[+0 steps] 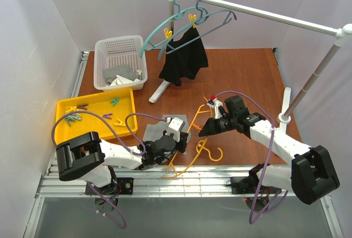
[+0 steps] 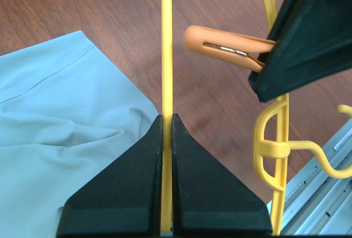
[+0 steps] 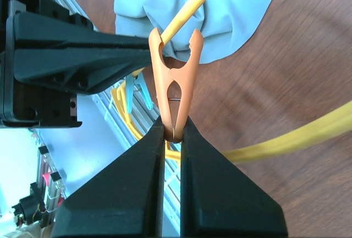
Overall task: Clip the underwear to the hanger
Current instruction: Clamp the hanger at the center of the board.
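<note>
The grey underwear (image 1: 159, 127) (image 2: 55, 133) (image 3: 231, 7) lies flat on the wooden table. Beside it lies the yellow-orange hanger (image 1: 193, 153), its hook toward the near edge. My left gripper (image 1: 184, 139) (image 2: 167, 118) is shut on the hanger's thin bar (image 2: 166, 40) next to the underwear's edge. My right gripper (image 1: 202, 129) (image 3: 174, 127) is shut on the tail of an orange clip (image 3: 175, 78) (image 2: 220, 43). The squeeze spreads the clip's mouth, which sits at the hanger bar (image 3: 190, 8) just short of the underwear.
A white basket (image 1: 120, 45) holding grey cloth stands at the back left, with a yellow tray (image 1: 124, 118) of clips in front of it. A white rail (image 1: 258, 14) carries a teal hanger (image 1: 165, 29) with a black garment (image 1: 186, 59) and a grey-blue hanger (image 1: 220, 17).
</note>
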`<action>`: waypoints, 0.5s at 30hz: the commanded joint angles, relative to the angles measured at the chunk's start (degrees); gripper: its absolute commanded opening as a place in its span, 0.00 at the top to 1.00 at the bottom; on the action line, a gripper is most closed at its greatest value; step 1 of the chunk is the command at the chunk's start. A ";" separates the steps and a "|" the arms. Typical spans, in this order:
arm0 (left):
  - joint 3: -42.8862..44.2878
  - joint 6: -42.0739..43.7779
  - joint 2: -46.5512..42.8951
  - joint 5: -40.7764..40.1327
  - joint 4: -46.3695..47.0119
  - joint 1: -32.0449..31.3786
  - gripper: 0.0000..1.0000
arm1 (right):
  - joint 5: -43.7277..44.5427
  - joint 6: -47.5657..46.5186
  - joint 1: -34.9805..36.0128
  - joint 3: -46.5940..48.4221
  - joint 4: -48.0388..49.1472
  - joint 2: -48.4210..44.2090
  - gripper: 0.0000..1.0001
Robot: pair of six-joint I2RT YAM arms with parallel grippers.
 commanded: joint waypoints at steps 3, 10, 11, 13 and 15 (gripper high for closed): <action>-1.02 -0.53 -4.03 -1.72 1.34 -0.99 1.00 | -0.74 0.81 -0.26 0.29 3.89 1.18 0.99; -1.37 -0.45 -4.65 -1.72 1.87 -1.61 1.00 | -0.56 0.72 -0.26 0.74 5.64 2.68 0.99; -1.29 -0.36 -4.47 -1.72 1.87 -1.78 1.00 | -0.65 0.63 -0.26 0.74 6.00 2.85 0.99; -1.20 -0.18 -4.47 -1.54 1.95 -2.05 1.00 | -1.26 0.72 -0.26 0.82 7.40 3.12 0.99; -1.37 0.43 -4.47 -1.81 2.74 -2.57 1.00 | -1.44 0.72 -0.26 1.17 7.85 3.64 0.99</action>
